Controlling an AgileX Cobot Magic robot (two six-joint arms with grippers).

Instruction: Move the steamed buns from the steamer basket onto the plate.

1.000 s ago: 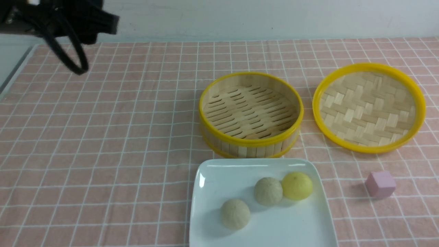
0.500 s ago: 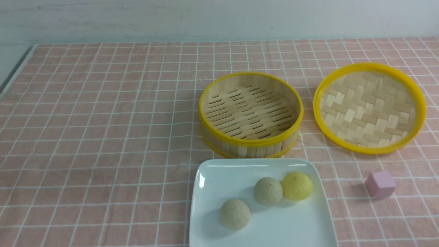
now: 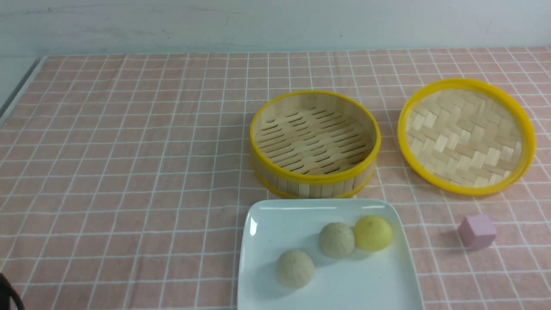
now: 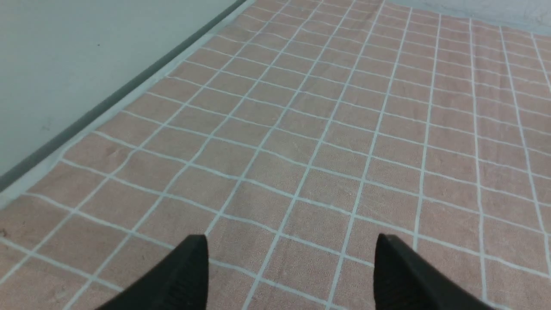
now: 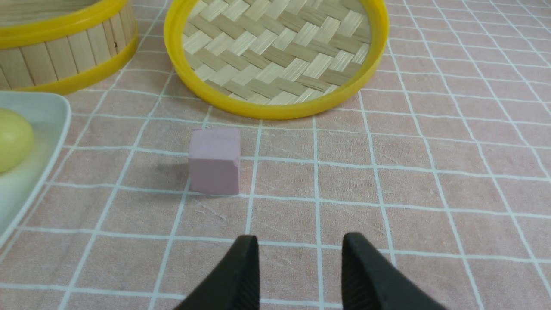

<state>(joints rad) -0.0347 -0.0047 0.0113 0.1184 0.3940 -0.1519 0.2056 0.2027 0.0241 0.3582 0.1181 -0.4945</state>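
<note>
The steamer basket [image 3: 315, 144] stands empty at mid-table. In front of it lies the white plate [image 3: 275, 219] with all three steamed buns on it: a beige one [image 3: 295, 268], a second beige one [image 3: 336, 240] and a yellow one [image 3: 373, 233] touching it. My left gripper [image 4: 292, 241] is open over bare cloth near the table's left edge, with nothing between its fingers. My right gripper [image 5: 301, 239] has its jaws apart by a narrower gap, empty, low over the cloth just short of the pink cube [image 5: 214, 160]. The right wrist view also catches the yellow bun [image 5: 13, 140] on the plate [image 5: 43, 129].
The woven lid [image 3: 466, 135] lies right of the basket, with its far side slightly raised. The pink cube [image 3: 477, 231] sits right of the plate. A dark sliver of my left arm [image 3: 8, 297] shows at the bottom left corner. The table's left edge [image 4: 86, 125] runs close by.
My left arm left the front view's top left corner; a sliver now shows at bottom left. The lid's left edge shifted slightly right. Buns, plate and basket have not moved.
</note>
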